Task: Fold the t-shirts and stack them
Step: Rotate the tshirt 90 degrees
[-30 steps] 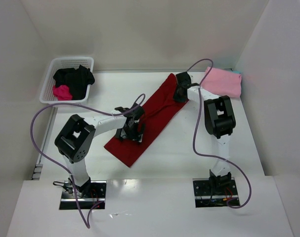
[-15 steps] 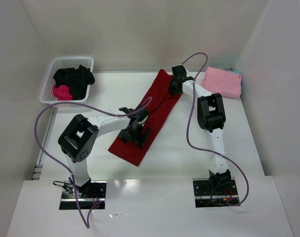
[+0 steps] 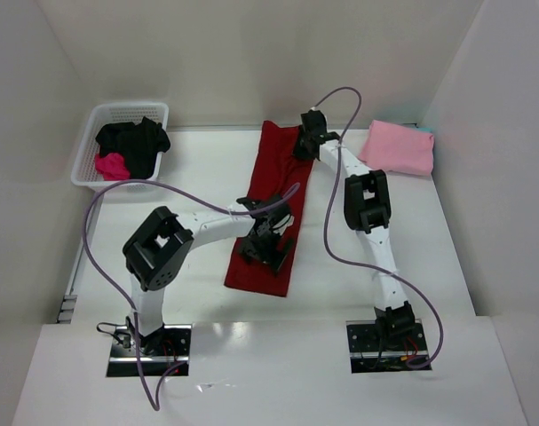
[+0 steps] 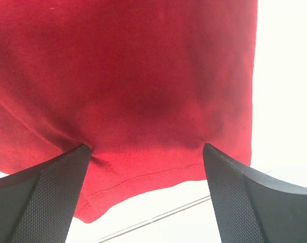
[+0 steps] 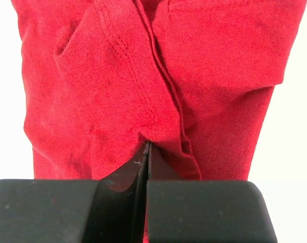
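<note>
Dark red shirt: the dark red cloth t-shirt is lying as a long narrow strip on the white bench. It is running from the far edge toward the near side, between the two arms.
Left pincer: the left pincer is standing wide open over the near part of the strip and gripping nothing. Its black textured fingers are resting on the red cloth just inside the stitched hem, and the cloth is dimpling at each tip.
Right pincer: the right pincer is sitting closed at the far end of the strip, pinching a bunched fold of the red cloth. Stitched seams are gathering into the jaws.
Pink shirt: the light pink t-shirt, folded square, is lying in the far right corner, apart from the red strip.
Basket: the white plastic mesh basket is sitting at the far left, well apart from the red shirt.
Basket contents: a crumpled black shirt is filling most of it, and a magenta one is bunching at the near side.
</note>
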